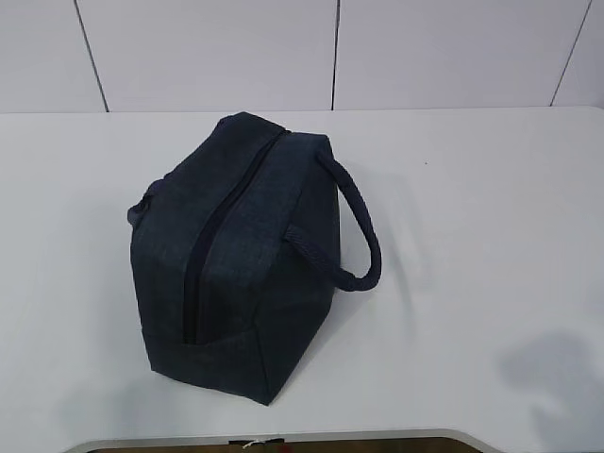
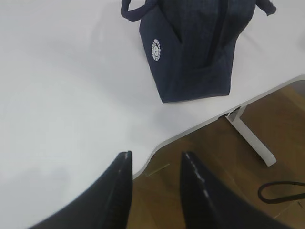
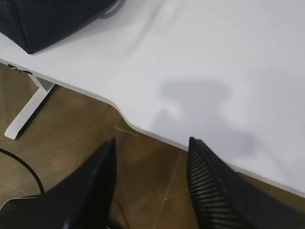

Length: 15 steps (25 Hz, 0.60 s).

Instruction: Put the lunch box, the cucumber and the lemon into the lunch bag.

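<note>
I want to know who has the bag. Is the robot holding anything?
Nothing is held. The left gripper and right gripper are both open and empty, away from the bag.

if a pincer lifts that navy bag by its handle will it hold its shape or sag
The dark navy fabric lunch bag would probably sag somewhat: it is soft cloth and already leans on the white table. Its looped handle droops sideways, so it likely flexes. Weight can't be judged; the zipper looks shut.

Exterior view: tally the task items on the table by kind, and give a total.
Lunch bag: 1, dark navy, zipper closed
Lunch box: 0 in view
Cucumber: 0 in view
Lemon: 0 in view
Total: 1 item on the white table
</note>
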Each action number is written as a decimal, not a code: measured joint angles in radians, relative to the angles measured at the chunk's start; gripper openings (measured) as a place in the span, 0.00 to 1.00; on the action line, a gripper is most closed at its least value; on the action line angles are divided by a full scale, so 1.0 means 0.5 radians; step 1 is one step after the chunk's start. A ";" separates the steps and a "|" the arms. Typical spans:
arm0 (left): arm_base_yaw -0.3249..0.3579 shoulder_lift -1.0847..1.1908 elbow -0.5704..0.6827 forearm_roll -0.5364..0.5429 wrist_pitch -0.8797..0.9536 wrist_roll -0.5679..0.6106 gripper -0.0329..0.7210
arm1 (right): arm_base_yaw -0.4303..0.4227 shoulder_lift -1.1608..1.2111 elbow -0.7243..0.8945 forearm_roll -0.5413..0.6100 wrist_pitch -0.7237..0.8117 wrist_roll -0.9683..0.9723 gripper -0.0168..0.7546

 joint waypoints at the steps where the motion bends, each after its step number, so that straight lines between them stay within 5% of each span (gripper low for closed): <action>1: 0.000 0.000 0.000 0.000 0.000 0.000 0.36 | 0.000 0.000 0.000 0.000 0.000 0.003 0.53; 15: 0.000 0.000 0.000 0.089 -0.002 0.000 0.36 | 0.000 -0.240 0.000 -0.062 -0.001 0.013 0.53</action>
